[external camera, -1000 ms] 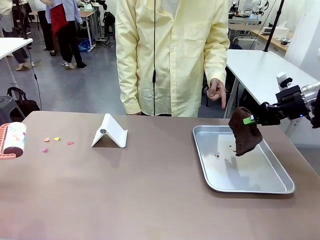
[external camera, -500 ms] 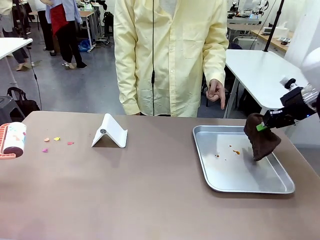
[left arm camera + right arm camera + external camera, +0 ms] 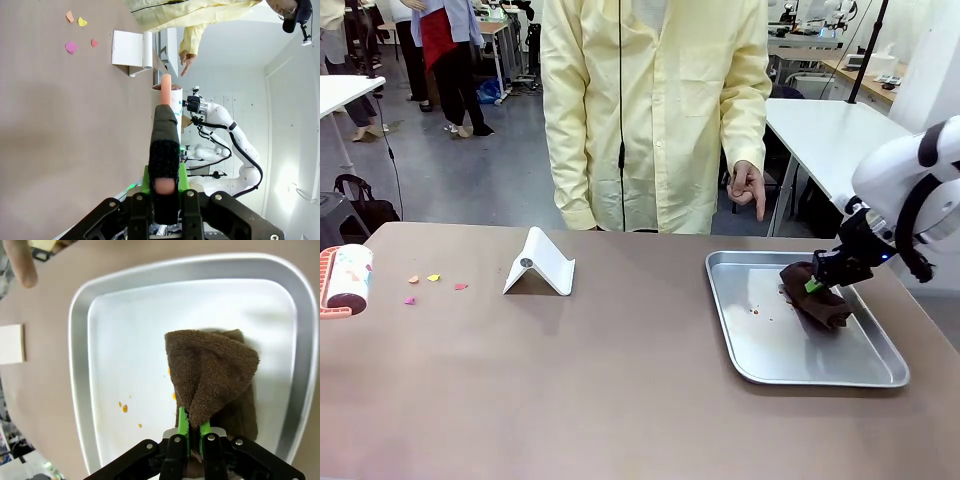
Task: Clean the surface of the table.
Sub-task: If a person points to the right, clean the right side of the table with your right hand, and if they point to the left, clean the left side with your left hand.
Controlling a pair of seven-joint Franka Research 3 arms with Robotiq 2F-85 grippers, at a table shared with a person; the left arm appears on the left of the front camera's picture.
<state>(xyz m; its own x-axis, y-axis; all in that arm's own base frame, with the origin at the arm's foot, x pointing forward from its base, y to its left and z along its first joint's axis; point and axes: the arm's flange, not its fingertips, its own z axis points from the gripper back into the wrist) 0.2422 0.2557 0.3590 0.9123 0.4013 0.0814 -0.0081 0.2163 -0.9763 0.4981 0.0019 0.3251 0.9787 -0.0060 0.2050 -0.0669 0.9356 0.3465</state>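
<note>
The brown table (image 3: 620,390) carries several coloured paper scraps (image 3: 433,279) at its left. My right gripper (image 3: 813,286) is shut on a dark brown cloth (image 3: 820,303), which lies bunched on the floor of the silver tray (image 3: 720,263). From the right wrist, the cloth (image 3: 215,370) folds up into the shut right gripper (image 3: 190,427), with orange crumbs (image 3: 124,408) beside it in the tray (image 3: 80,340). My left gripper (image 3: 164,182) is shut on the dark handle (image 3: 165,130) of a lint roller (image 3: 342,280), which is held up at the table's left edge.
A white folded stand (image 3: 540,265) sits left of centre, near the far edge. A person in a pale yellow coat stands at the far side, one hand (image 3: 748,188) hanging above the tray's far rim. Bare tabletop spreads across the middle and front.
My right gripper has swung in and down with the cloth, from hanging above the tray's far right to resting it on the tray floor. The lint roller has not moved.
</note>
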